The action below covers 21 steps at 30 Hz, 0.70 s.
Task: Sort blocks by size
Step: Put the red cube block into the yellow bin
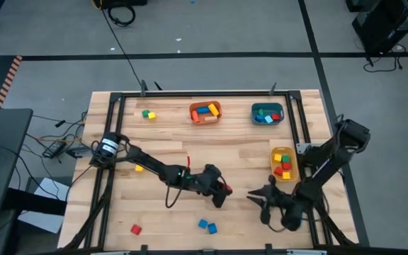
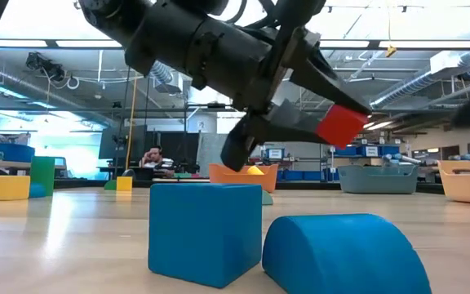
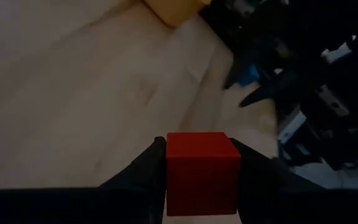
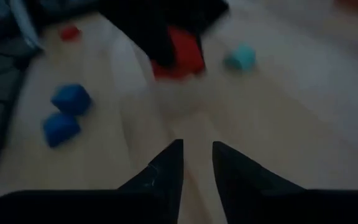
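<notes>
My left gripper (image 1: 224, 191) is at the middle of the table, shut on a red block (image 3: 202, 171) that shows above the tabletop in the low view (image 2: 341, 124). My right gripper (image 4: 197, 149) stands to its right near the front edge (image 1: 261, 200); its fingers are a narrow gap apart with nothing between them. Two blue blocks (image 1: 205, 226) lie flat on the table near the front edge, one a cube (image 2: 206, 233) and one rounded on top (image 2: 341, 253). A small light-blue block (image 4: 240, 57) lies on the table beside the held one. My left gripper pinches the red block's two opposite side faces (image 3: 169, 168) between its two fingers, at their free ends. The fingers come from the table's left, slanting downward. The block is lifted clear of the table.
At the far edge stand an orange bin (image 1: 205, 112) and a teal bin (image 1: 267, 113), and at the right a yellow bin (image 1: 284, 163), all holding blocks. Loose blocks lie at the near left (image 1: 135, 229), the far left (image 1: 147, 114) and beside my left arm (image 1: 139, 168).
</notes>
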### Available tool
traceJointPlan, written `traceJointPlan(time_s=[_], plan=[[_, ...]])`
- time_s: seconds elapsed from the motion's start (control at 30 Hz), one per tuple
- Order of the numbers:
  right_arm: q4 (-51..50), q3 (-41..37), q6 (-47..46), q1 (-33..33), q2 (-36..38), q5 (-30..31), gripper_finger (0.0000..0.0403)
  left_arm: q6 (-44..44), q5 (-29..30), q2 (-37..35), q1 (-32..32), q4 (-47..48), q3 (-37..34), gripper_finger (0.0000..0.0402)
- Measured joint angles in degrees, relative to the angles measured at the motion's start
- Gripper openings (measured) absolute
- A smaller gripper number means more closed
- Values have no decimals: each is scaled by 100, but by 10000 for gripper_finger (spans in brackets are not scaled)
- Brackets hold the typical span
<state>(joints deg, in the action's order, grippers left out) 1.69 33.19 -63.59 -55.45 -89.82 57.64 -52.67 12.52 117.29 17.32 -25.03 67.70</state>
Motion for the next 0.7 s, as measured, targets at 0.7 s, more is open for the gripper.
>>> traceJointPlan(time_s=[0.7], plan=[[210, 24, 2999, 1029, 0, 623, 233, 705, -1636, 62, -1102, -324, 0, 145]])
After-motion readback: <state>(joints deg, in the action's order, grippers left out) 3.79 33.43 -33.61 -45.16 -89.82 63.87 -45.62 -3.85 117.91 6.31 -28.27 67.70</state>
